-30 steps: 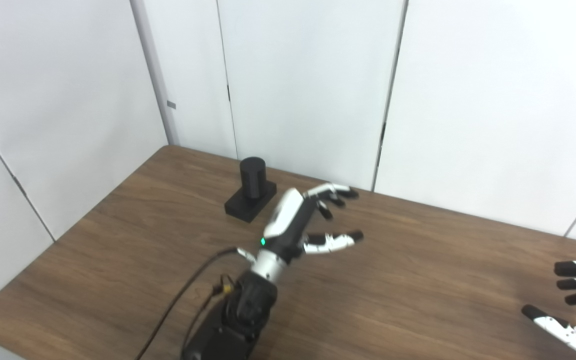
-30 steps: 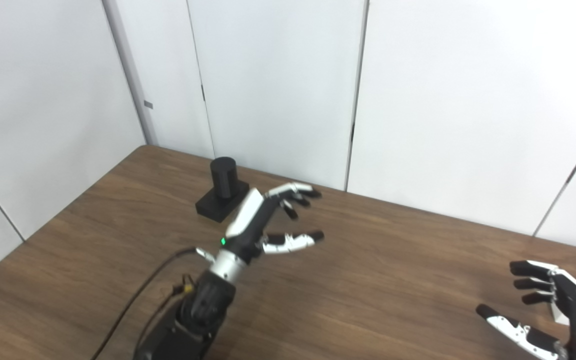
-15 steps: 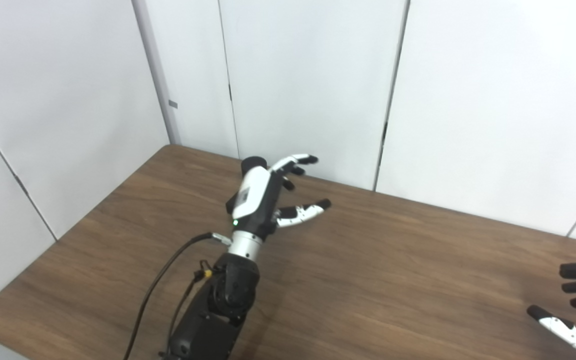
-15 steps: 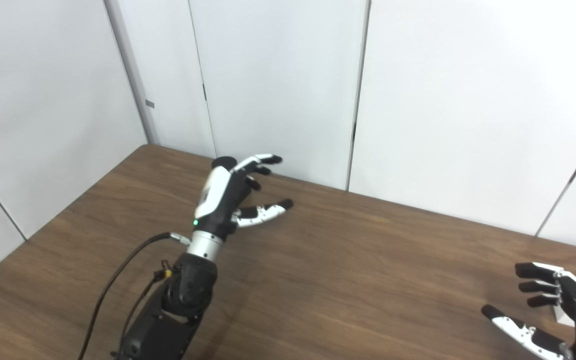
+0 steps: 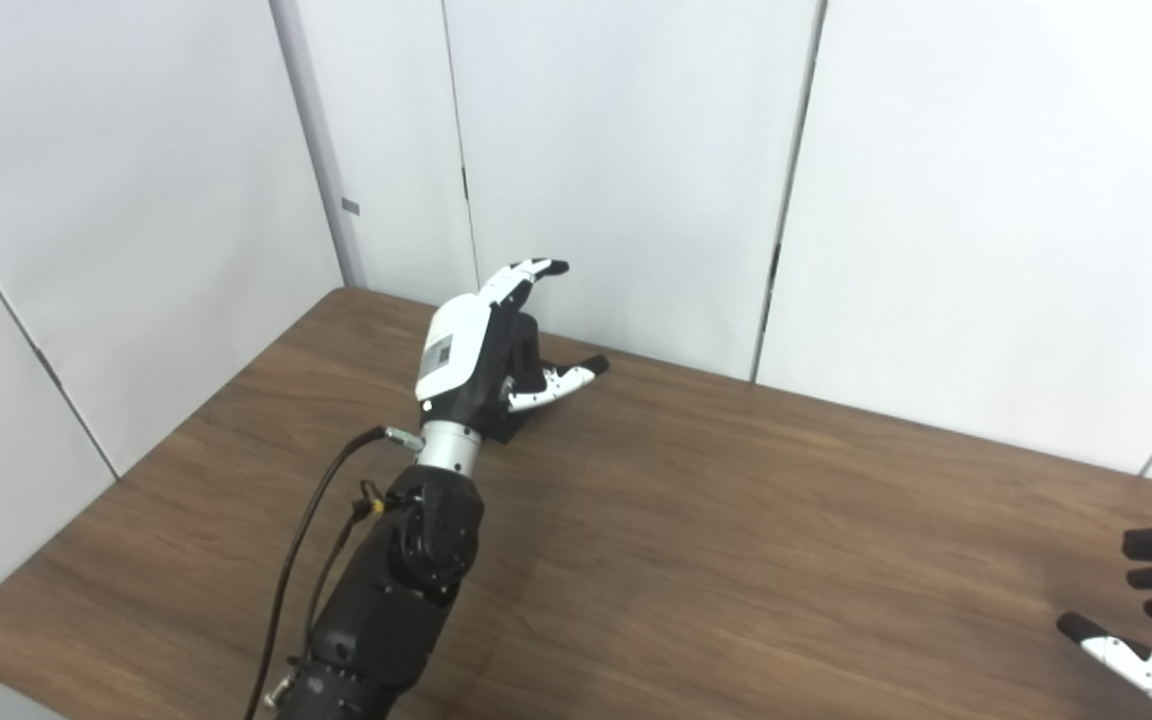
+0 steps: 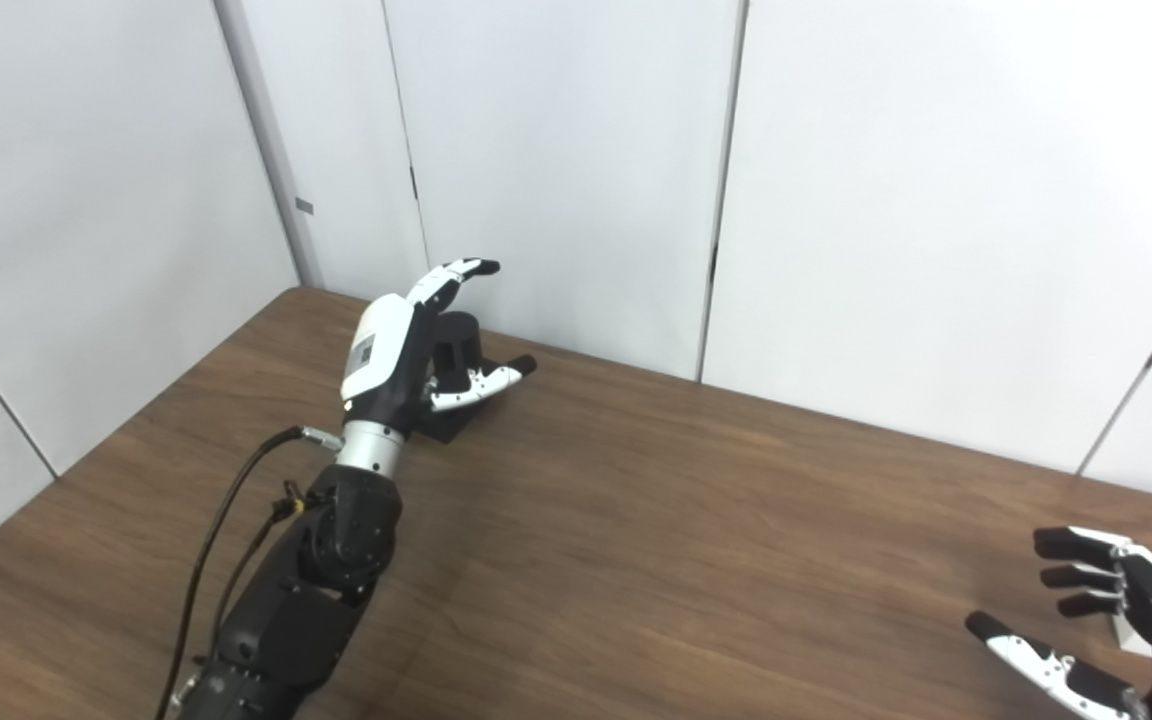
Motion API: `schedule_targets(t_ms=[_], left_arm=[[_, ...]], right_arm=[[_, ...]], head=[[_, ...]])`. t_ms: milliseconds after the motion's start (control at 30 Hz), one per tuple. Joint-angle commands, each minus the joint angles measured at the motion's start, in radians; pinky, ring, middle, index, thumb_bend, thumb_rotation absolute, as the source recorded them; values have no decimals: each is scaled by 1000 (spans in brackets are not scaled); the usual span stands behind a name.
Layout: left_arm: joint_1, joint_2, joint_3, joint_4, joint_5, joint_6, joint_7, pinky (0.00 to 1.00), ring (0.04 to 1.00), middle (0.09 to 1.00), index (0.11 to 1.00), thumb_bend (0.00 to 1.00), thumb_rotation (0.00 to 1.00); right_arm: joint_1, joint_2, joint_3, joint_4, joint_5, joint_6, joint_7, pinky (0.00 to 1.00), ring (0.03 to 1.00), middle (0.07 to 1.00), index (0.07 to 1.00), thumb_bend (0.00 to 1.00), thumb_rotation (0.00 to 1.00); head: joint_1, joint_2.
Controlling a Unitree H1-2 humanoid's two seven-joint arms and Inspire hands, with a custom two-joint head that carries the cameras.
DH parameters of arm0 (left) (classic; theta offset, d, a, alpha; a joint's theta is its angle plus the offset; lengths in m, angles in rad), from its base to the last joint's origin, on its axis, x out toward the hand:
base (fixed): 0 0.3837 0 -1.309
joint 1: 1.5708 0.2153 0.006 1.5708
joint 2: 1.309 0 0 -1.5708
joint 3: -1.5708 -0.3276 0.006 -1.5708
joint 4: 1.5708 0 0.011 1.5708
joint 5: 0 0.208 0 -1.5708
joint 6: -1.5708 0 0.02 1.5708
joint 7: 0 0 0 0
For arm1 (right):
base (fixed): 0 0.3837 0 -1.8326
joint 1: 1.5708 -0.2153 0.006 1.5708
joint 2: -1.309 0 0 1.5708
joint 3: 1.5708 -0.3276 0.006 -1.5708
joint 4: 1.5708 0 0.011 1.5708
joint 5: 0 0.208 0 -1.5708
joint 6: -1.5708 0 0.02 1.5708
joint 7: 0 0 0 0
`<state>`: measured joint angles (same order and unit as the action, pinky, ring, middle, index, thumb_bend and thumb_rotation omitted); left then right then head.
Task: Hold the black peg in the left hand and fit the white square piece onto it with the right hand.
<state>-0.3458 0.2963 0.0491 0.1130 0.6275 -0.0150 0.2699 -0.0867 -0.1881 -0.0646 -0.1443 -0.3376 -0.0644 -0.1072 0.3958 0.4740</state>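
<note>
The black peg (image 6: 460, 345) is standing upright on its flat black base at the far left of the wooden tabletop (image 6: 696, 520), close to the white wall panels (image 6: 556, 170). It is sitting on the palm side of the left hand (image 6: 406, 355), partly hidden behind it, with only its upper cylinder and an edge of its base showing. The left hand is reaching alongside it with fingers (image 6: 456, 272) spread and arching above the peg's top, and the thumb (image 6: 484, 380) is pointing out in front of the base; the hand is not closing on anything, and whether it is touching the peg is unclear. A black cable (image 6: 226, 540) is trailing back along that arm. Well apart, at the near right edge, the right hand (image 6: 1101, 620) is hovering with fingers apart, holding nothing. A white square piece (image 6: 1131, 625) is peeking out just behind its fingers.
</note>
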Motion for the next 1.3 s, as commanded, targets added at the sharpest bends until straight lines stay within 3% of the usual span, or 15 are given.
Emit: schedule_targets(t_ms=[0,300,533,833,1267], left_arm=[[-62,43,-8,1,38,4,16,821,939,923,847,836,322],[-85,75,-37,23,106,100,16,842,991,983,874,933,388],[-93,82,-55,44,152,174,27,883,981,981,861,982,460],[-115,87,-87,53,245,394,-20,898,1000,1000,863,1000,561],[-145,139,-101,77,246,465,-42,855,990,1000,848,1000,588]], right_arm=[[-32,-7,-7,-43,1,-8,-3,472,581,633,608,612,0],[-32,-9,-4,-50,1,1,-1,465,577,632,605,608,0],[-31,-8,-5,-59,7,11,3,471,580,636,610,608,0],[-30,-4,-1,-68,7,24,5,479,589,641,616,603,0],[-28,-2,2,-74,6,26,5,469,580,636,612,595,0]], head=[[0,0],[0,2],[6,7],[9,9],[7,15]])
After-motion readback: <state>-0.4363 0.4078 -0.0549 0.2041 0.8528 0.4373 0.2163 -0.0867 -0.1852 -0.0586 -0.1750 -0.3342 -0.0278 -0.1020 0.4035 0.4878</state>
